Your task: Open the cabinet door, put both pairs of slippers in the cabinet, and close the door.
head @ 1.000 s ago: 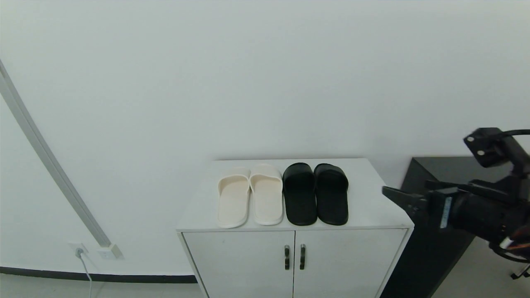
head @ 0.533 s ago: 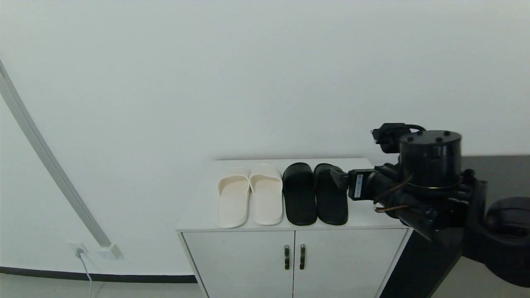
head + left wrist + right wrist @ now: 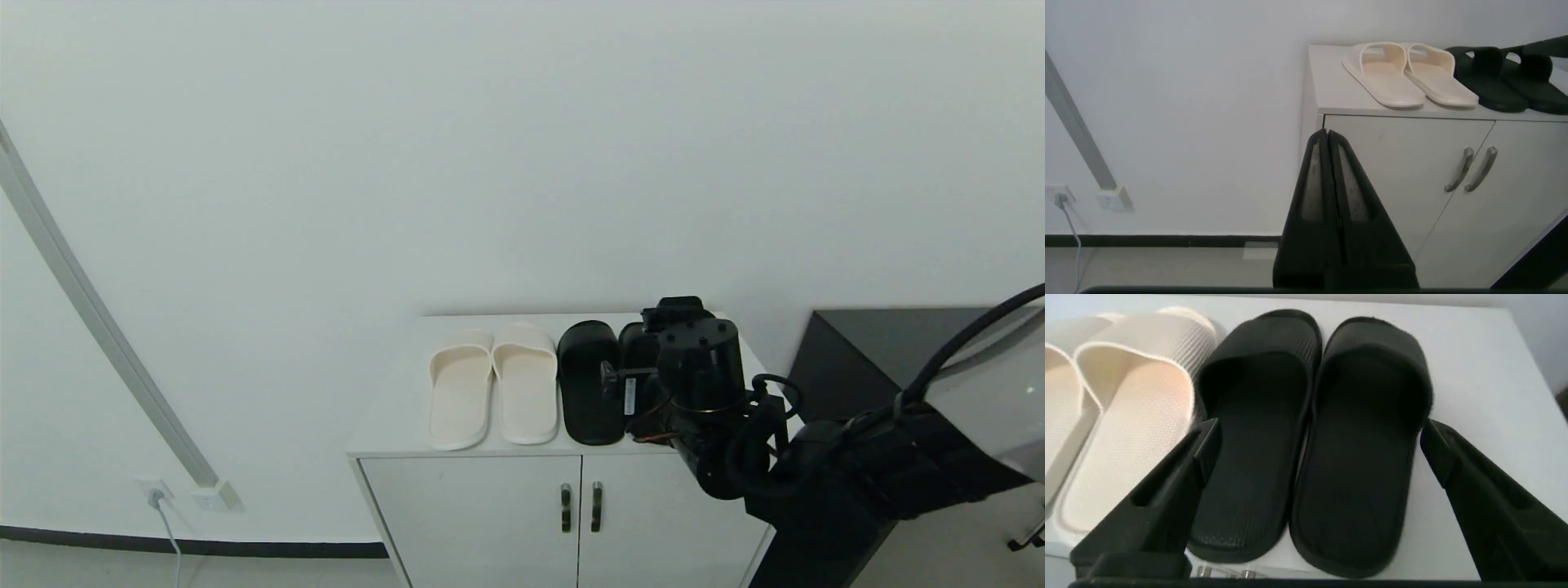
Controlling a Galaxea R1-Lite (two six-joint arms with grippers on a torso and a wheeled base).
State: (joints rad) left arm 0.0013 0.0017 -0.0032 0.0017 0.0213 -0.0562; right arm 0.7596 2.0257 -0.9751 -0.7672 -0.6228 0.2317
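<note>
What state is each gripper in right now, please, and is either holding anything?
Left gripper: closed, holding nothing.
Right gripper: open, fingers spread wide over the black slippers, holding nothing.

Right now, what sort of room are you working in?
Likely a home entryway or mock-up: a white cabinet against a bare wall, cream slippers and black slippers on top, a wall socket near the floor.

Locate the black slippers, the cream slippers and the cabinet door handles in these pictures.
black slippers (image 3: 1360, 449), right wrist view, footbed of one slipper
cream slippers (image 3: 459, 400), head view, footbed of the left slipper
door handles (image 3: 565, 506), head view, left handle's bar
</note>
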